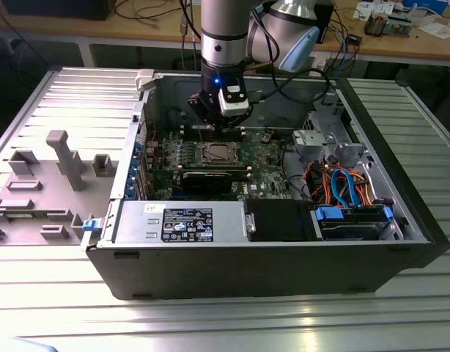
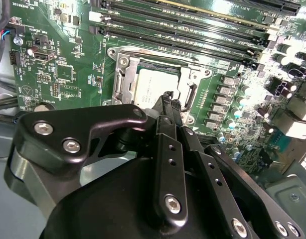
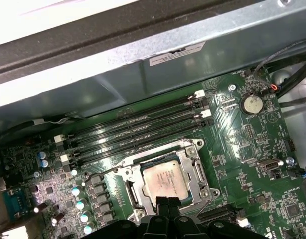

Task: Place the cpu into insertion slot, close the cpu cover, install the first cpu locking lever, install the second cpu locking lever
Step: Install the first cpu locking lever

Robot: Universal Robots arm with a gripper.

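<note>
Cpu lies flat in the insertion slot, metal top up. It's square, so no long axis; edges run parallel w/ the memory slots. Cpu cover is down flat around it, w/ the cpu showing thru the window. Jaws look nearly together, holding nothing. Gripper hangs just over the cover's edge in the second wrist view; can't tell if it touches. Open pc case on the bench holds the mobo.

Arm hangs vert. in exterior view; gripper points down, fingers pressed together, nothing between.
</note>
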